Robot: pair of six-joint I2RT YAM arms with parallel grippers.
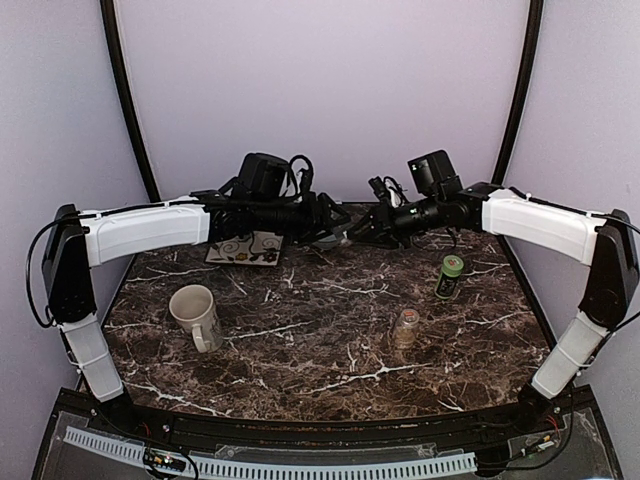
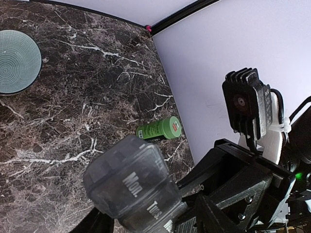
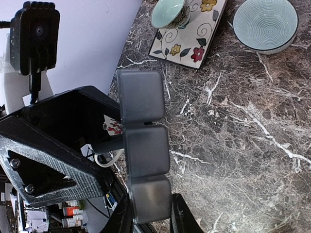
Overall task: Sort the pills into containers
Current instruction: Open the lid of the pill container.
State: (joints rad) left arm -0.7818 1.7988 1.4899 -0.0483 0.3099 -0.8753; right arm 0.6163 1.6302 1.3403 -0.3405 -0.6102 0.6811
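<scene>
Both arms were nose to nose in mid-air over the far side of the desk (image 1: 320, 340), pill organizer (image 3: 143, 145) between them. My right fingers (image 3: 182, 221) were clamped on its end, long axis running straight out from them; left fingers (image 1: 322, 228) sat beside its middle, grip unclear tbh.

a robotics test cell rather than a home: a left arm (image 1: 140, 230) and a right arm (image 1: 540, 225) bolted at 6 o'clock to a marble-patterned surface (image 1: 300, 350), boxed in by plain pale backdrop walls (image 1: 320, 90) and curved black frame poles (image 1: 125, 100), with a cable chain (image 1: 300, 466) along the front edge. staged household props: a mug (image 1: 195, 315) at 8 o'clock, a floral tray (image 1: 250, 248) at 11, a green bottle (image 1: 450, 277) at 3.
</scene>
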